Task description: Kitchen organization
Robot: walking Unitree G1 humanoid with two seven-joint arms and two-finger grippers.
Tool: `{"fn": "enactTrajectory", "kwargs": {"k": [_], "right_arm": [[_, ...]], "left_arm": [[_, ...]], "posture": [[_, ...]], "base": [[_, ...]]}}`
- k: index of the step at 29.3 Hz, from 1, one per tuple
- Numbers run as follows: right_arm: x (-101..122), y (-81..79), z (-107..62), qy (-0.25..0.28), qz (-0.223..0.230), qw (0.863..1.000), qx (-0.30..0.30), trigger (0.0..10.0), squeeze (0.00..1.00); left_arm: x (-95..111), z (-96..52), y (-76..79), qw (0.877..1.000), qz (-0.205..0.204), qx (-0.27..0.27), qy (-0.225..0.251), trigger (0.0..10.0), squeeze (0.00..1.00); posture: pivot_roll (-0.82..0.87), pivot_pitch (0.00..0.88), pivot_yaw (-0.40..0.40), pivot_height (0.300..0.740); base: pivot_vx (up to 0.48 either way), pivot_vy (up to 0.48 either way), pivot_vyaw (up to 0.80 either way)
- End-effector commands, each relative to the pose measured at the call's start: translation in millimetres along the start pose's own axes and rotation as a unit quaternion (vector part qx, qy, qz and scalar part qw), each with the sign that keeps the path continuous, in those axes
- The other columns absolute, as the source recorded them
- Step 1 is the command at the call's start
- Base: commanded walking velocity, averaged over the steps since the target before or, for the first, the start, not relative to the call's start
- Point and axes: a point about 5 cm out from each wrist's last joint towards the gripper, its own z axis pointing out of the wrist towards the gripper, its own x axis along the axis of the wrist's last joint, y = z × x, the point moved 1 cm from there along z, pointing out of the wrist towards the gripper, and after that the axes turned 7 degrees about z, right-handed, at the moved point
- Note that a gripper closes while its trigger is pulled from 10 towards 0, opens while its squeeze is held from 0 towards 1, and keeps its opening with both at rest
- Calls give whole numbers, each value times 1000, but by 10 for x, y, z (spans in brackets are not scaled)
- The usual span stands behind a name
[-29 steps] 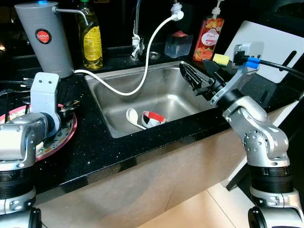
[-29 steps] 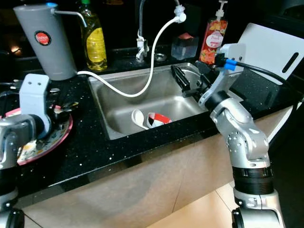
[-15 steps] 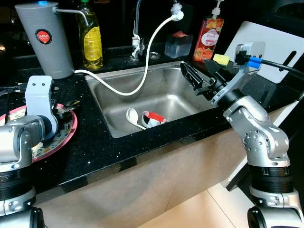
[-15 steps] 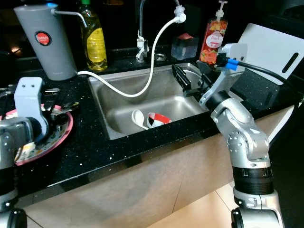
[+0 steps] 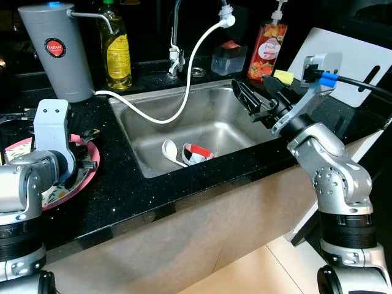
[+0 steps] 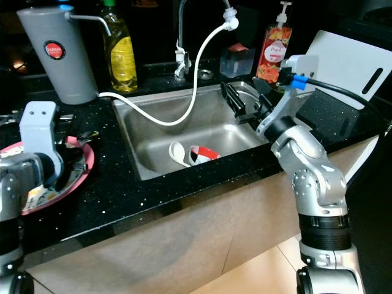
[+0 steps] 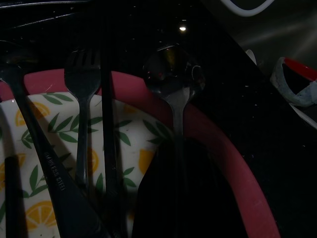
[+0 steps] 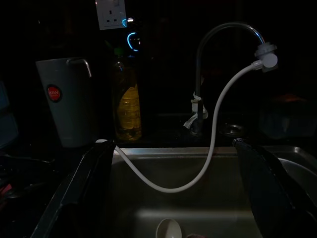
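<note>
Cutlery, a fork [image 7: 81, 84] and a spoon [image 7: 173, 74], lies across the pink-rimmed plate [image 5: 86, 177] on the black tabletop [image 5: 122, 196], under the left hand [image 7: 183, 193]; whether its fingers are parted I cannot tell. A white spoon [image 5: 169, 150] and red-rimmed bowl [image 5: 197, 152] lie in the sink [image 5: 214, 122]. The right hand [image 5: 260, 101] hovers above the sink's right side, fingers spread wide, holding nothing.

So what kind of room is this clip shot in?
A home kitchen, most likely: a steel sink set in a black countertop, a tap with a white hose, and a soap dispenser behind.
</note>
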Motion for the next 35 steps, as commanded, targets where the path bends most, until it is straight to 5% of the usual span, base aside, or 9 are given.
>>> {"fn": "enactTrajectory", "kwargs": {"k": [1,2,3,4,12,17,20,22,35], "right_arm": [[75,-21,1,11,-3,1000,4,10000,0],[72,-20,0,11,-3,1000,4,10000,0],[70,-18,-1,11,-3,1000,4,10000,0],[66,-18,-1,10,-3,1000,3,10000,0],[45,-96,17,12,22,999,22,10000,0],[58,-288,9,20,137,986,93,10000,0],[29,-517,0,14,248,954,168,10000,0],[-32,-591,23,4,282,943,179,10000,0],[-238,-763,132,-31,381,906,183,10000,0]], "left_arm": [[39,2,44,1000,7,-2,30,0,0],[155,-32,61,997,22,1,73,6157,0],[231,-59,74,994,33,3,101,6157,0],[309,-86,89,991,37,6,131,10000,0],[591,-253,275,964,51,-45,256,10000,0],[617,-333,447,946,62,-108,300,10000,0],[579,-537,804,900,87,-252,345,10000,0],[543,-602,937,882,99,-301,349,10000,0],[626,-552,1095,862,91,-330,374,10000,0]], "posture": [[-51,82,-60,740],[-51,82,-60,740],[-51,82,-60,740],[-52,82,-60,740],[-57,81,-60,740],[-60,80,-62,740],[-66,75,-64,740],[-66,75,-64,740],[-76,68,-72,740]], "base": [[0,0,0],[0,0,0],[0,0,0],[0,0,0],[0,0,0],[0,0,0],[0,0,0],[0,0,0],[0,0,0]]}}
